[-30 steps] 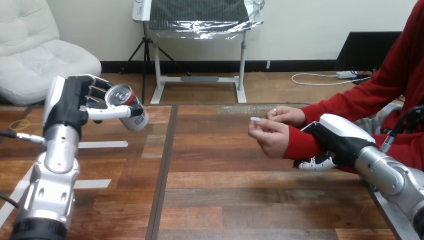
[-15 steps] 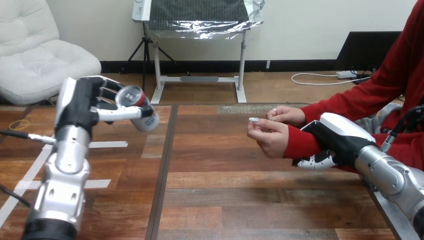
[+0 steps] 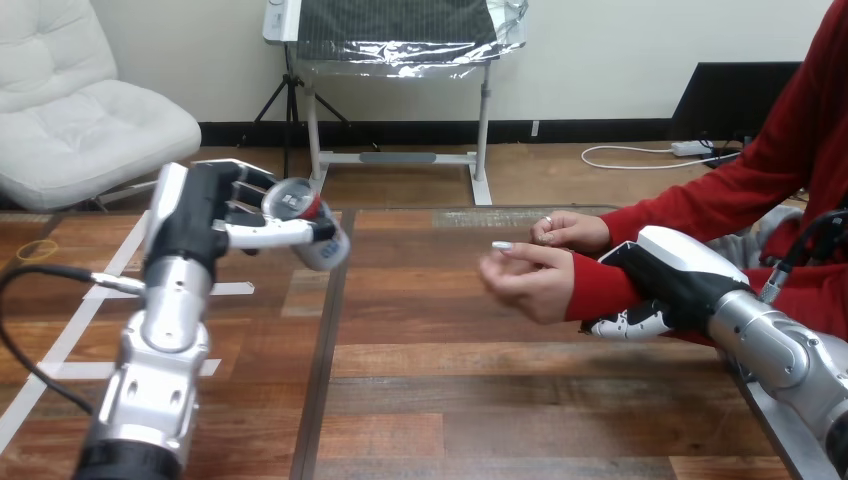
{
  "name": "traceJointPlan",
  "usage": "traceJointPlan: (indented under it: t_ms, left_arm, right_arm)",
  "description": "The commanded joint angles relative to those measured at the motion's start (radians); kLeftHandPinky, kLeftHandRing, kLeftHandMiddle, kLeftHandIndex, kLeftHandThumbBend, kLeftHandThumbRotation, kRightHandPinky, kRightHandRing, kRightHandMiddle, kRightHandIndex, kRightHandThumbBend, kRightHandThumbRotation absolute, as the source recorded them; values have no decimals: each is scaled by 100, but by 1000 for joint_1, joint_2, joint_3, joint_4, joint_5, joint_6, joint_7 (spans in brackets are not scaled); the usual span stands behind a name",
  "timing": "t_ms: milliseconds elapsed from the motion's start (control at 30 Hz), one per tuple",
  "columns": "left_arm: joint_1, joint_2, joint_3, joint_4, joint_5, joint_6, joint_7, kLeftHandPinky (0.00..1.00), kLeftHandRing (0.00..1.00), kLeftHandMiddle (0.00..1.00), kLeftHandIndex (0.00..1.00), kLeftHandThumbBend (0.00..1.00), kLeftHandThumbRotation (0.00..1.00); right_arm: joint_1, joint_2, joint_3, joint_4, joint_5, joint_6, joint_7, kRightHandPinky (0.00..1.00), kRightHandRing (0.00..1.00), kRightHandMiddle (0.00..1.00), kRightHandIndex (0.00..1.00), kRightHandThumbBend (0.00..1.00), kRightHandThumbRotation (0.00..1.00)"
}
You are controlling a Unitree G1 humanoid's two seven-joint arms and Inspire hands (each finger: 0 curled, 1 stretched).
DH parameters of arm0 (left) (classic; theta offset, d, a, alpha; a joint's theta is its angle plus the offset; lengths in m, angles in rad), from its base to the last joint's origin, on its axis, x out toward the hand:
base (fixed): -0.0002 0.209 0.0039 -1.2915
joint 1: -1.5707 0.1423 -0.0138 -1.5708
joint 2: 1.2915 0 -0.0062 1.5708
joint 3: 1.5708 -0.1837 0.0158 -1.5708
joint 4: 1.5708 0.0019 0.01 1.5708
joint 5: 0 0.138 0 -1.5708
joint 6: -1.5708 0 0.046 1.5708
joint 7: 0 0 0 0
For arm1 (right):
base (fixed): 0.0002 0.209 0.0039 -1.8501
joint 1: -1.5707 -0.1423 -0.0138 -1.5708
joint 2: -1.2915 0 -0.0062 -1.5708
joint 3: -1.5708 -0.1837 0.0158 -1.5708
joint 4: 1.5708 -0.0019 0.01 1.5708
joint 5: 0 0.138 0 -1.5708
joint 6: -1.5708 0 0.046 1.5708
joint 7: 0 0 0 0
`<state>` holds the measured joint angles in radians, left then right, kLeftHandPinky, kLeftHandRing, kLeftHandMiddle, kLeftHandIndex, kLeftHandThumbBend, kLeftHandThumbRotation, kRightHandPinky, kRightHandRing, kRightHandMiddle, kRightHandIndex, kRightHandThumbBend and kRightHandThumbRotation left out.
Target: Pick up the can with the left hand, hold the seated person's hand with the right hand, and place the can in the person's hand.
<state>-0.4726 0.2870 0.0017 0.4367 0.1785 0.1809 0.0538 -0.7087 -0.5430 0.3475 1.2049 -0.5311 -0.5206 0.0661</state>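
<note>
One silver-topped red-and-blue metal can (image 3: 312, 228) sits clasped in the left hand (image 3: 198, 215)'s curled fingers. The right hand (image 3: 678, 272) wraps the person's wrist (image 3: 597, 290), over one brown wooden table (image 3: 480, 400).

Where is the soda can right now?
In the head view the can is at the left, held above the table in the robot's left hand, well apart from the person's nearer hand at the right.

The can (image 3: 310, 222), at ten o'clock, is shiny metal with a bare bright top and glossy printed sides. The left hand (image 3: 195, 215) is matt black plastic with smooth white shells, and its forearm (image 3: 160, 350) is brushed silver metal. The table (image 3: 500, 400) is smooth plank wood with a soft sheen and carries matt white tape (image 3: 232, 289). At three o'clock, the right hand (image 3: 680, 265) has a glossy white shell beside the person's red cloth sleeve (image 3: 600, 285).
</note>
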Motion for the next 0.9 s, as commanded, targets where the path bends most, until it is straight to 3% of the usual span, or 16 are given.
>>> traceJointPlan:
  t_ms: [0, 300, 633, 867]
  left_arm:
    - [-91, -17, -12, -31, 7, -37, 4, 31, 38, 42, 39, 84, 0]
    - [-109, -38, -25, -20, 14, -46, 5, 30, 37, 41, 40, 83, 0]
    - [-124, -53, -39, -2, 22, -60, 4, 29, 37, 40, 40, 82, 0]
    - [-132, -63, -44, 10, 29, -66, 4, 31, 38, 41, 40, 81, 0]
  right_arm:
    - [-56, 29, -20, -72, 28, -25, 0, 35, 40, 46, 48, 47, 24]
    - [-53, 46, -18, -109, 31, -2, 28, 36, 41, 47, 50, 47, 25]
    - [-41, 62, -24, -126, 49, -60, 24, 32, 36, 43, 46, 47, 18]
    - [-38, 69, -22, -143, 49, -57, 35, 28, 32, 39, 43, 46, 18]
